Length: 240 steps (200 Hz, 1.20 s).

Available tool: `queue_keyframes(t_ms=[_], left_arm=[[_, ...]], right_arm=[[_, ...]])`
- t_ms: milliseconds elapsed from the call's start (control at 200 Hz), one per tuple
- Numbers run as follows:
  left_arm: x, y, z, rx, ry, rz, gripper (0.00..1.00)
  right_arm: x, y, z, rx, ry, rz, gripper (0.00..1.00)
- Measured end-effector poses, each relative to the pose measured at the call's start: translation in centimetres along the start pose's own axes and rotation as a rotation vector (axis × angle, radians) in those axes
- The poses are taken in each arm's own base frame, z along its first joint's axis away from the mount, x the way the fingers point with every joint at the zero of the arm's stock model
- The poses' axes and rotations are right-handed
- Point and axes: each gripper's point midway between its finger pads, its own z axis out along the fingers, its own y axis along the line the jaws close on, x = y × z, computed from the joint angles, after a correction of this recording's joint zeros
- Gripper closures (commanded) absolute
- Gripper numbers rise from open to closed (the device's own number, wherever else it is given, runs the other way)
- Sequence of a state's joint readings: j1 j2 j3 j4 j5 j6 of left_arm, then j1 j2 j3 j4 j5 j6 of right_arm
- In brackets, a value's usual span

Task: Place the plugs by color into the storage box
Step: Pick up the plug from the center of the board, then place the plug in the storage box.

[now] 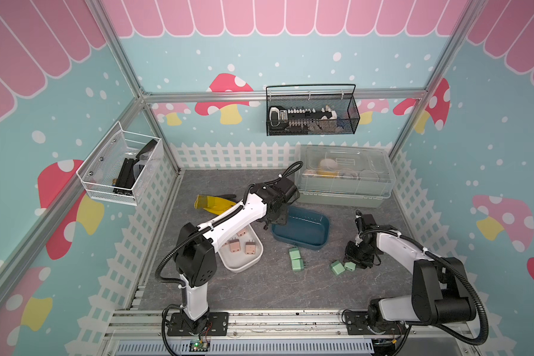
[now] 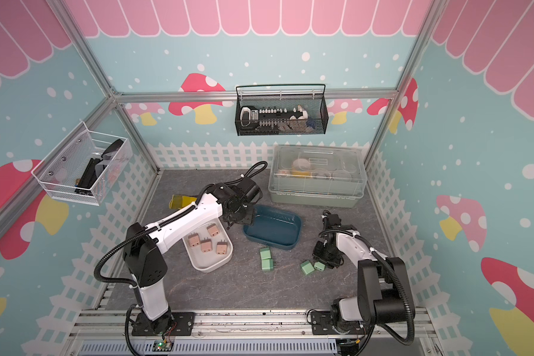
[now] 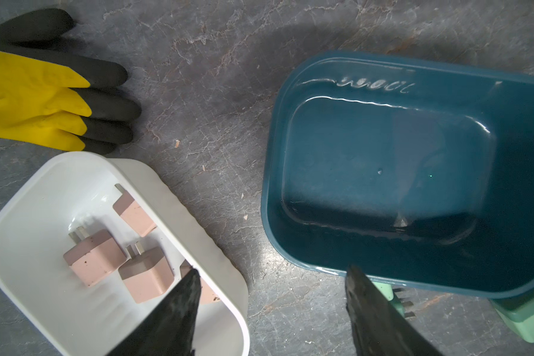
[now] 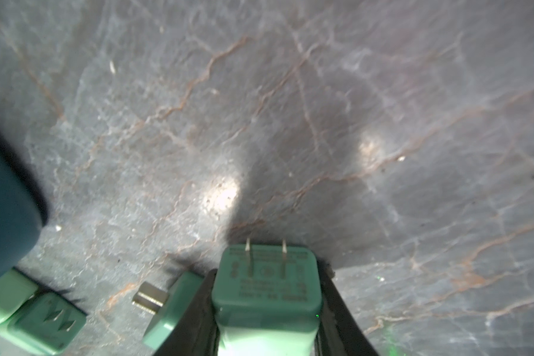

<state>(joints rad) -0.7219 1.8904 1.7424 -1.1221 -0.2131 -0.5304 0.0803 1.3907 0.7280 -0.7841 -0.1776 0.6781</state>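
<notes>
The mint-green cube-shaped plastic plug (image 4: pixel 267 296) is pinched between the two black fingers of the right gripper (image 4: pixel 267 277). Its two thin metal prongs point away from the wrist. The prong face carries moulded rows of lettering and round symbols, too blurred to read. Its corners are rounded and its surface is matt.

In a top view this plug (image 1: pixel 350 265) sits low at the grey marbled tabletop (image 1: pixel 259 286), on the right side. Whether it is lifted clear I cannot tell. A second mint-green plug (image 4: pixel 173 308) lies just beside the gripper's finger, prongs pointing sideways. Two further mint-green plugs (image 1: pixel 297 265) lie touching one another, just beside the near rim of the dark teal-blue rounded plastic tray (image 1: pixel 302 229).

Four peach-pink plugs (image 2: pixel 206 245) lie in the white rounded plastic tray (image 2: pixel 208 263), their prongs at various angles.

The left gripper (image 3: pixel 273 271) hangs with its jaws spread and nothing between them, above the strip of tabletop between the two trays.

A yellow rubber glove with black fingers (image 3: pixel 37 101) lies flat beyond the white tray. A clear-lidded grey-green bin (image 1: pixel 342 178) stands at the back right corner.
</notes>
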Motion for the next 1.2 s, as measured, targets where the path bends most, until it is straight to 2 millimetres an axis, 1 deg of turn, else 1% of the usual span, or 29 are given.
queue_keyframes(t_ms=[70, 140, 310, 385, 450, 550, 610, 675, 831, 931, 1016, 1201], left_arm=[[-0.2, -0.1, 0.0, 0.002, -0.003, -0.002, 0.29], [-0.4, -0.1, -0.1, 0.004, -0.008, -0.005, 0.29], [-0.8, 0.2, -0.3, 0.004, -0.016, -0.019, 0.29], [-1.0, 0.5, -0.2, -0.001, -0.017, -0.032, 0.29], [-1.1, 0.9, -0.2, -0.005, -0.018, -0.043, 0.3], [-1.5, 1.5, -0.3, -0.014, -0.027, -0.06, 0.3], [-1.4, 2.1, -0.5, -0.021, -0.034, -0.07, 0.3], [-1.2, 2.7, -0.8, -0.032, -0.039, -0.079, 0.3], [-0.3, 4.6, -1.7, -0.047, -0.055, -0.114, 0.3], [0.3, 5.8, -2.2, -0.054, -0.062, -0.139, 0.3], [0.6, 6.6, -2.2, -0.066, -0.064, -0.156, 0.3], [0.8, 6.9, -2.1, -0.073, -0.066, -0.17, 0.3]], right_arm=[[-0.4, 0.5, -1.0, -0.012, -0.012, 0.002, 0.7], [-1.2, 1.4, -2.5, -0.036, -0.043, -0.001, 0.7], [-3.9, 4.8, -7.1, -0.103, -0.145, -0.045, 0.7], [-4.6, 6.8, -9.0, -0.125, -0.179, -0.082, 0.7], [-5.3, 8.9, -10.2, -0.138, -0.2, -0.126, 0.7], [-6.0, 12.4, -10.9, -0.146, -0.204, -0.201, 0.7], [-6.4, 14.4, -10.4, -0.142, -0.189, -0.242, 0.71], [-6.8, 15.9, -9.3, -0.124, -0.168, -0.278, 0.71], [-7.7, 17.7, -6.5, -0.068, -0.118, -0.333, 0.71], [-8.1, 18.1, -5.0, -0.036, -0.095, -0.364, 0.71], [-8.3, 18.1, -3.6, -0.01, -0.071, -0.381, 0.71], [-8.4, 17.3, 0.0, 0.05, -0.003, -0.398, 0.7]])
